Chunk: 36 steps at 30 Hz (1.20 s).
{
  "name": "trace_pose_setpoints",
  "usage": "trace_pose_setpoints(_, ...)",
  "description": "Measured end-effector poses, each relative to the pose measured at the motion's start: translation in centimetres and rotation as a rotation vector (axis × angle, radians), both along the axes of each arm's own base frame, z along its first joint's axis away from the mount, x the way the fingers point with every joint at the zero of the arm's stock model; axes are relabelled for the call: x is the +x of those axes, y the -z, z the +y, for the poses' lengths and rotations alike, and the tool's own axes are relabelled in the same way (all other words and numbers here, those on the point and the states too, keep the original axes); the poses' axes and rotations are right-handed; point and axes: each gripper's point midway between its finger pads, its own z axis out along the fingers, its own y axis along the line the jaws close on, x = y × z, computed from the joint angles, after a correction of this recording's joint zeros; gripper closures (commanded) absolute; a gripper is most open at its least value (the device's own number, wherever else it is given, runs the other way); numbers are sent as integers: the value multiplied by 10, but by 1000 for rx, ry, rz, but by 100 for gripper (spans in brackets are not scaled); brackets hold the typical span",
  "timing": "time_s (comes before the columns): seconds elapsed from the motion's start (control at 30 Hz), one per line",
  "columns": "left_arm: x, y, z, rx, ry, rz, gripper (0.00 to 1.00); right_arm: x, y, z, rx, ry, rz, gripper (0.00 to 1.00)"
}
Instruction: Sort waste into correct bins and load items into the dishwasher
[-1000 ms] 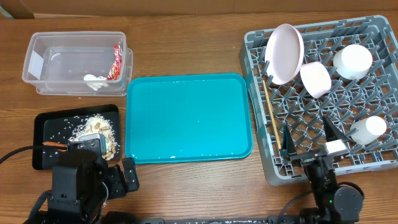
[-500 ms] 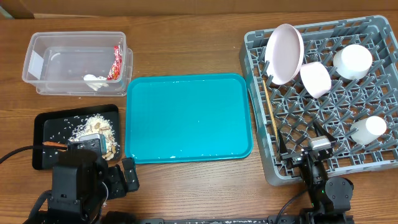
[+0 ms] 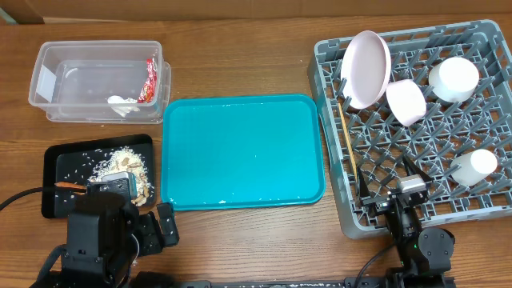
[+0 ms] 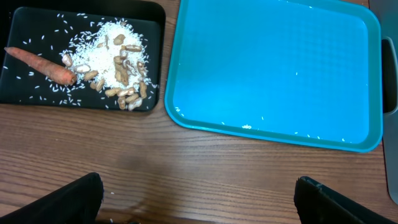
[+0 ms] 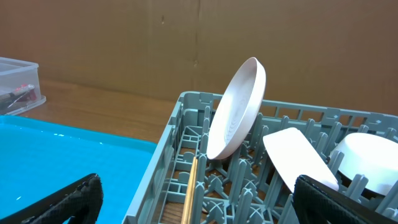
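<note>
The grey dish rack (image 3: 330, 160) holds the pale pink plate (image 3: 366, 68) upright, a white bowl (image 3: 406, 102), a second white bowl (image 3: 454, 78), a small white cup (image 3: 472, 166) and wooden chopsticks (image 3: 350, 148). My right gripper (image 3: 388, 188) is open and empty over the rack's front edge; its view shows the plate (image 5: 236, 112) and a chopstick (image 5: 189, 193). The clear tub (image 3: 88, 76) holds the red wrapper (image 3: 148, 80) and tissue (image 3: 122, 102). The black tray (image 3: 60, 164) holds rice scraps (image 4: 115, 56) and the carrot (image 4: 43, 65). My left gripper (image 4: 199, 199) is open and empty above bare table.
The teal serving tray (image 3: 240, 144) lies between the bins and the rack, with a few rice grains on it; it also shows in the left wrist view (image 4: 267, 68). The left arm (image 3: 100, 232) sits at the front left, beside the black tray.
My right gripper has drawn back a little toward the rack's front edge and shifted slightly left. The left arm and all objects have not moved.
</note>
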Motion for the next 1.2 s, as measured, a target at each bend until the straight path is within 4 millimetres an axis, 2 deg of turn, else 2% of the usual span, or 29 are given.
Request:
trace_pose_setpoints(0.5, 0, 0, 0, 1, -2, -1, 0, 0, 0, 0, 0, 0, 0, 0)
trace_pose_setpoints(0.6, 15, -9, 6, 7, -40, -79, 0, 0, 0, 0, 0, 0, 0, 0)
trace_pose_setpoints(0.73, 53, -24, 13, 48, -54, -293, 0, 0, 0, 0, 0, 0, -1, 0)
trace_pose_setpoints(0.8, 65, -17, 18, 74, -62, -365, 0, 0, 0, 0, 0, 0, -1, 0)
trace_pose_setpoints(1.07, 84, 52, 36, 129, -115, -577, 0, 0, 0, 0, 3, 0, 0, 0)
trace_pose_setpoints(1.2, 90, 61, 41, 126, -133, -743, 0, 0, 0, 0, 3, 0, 0, 0)
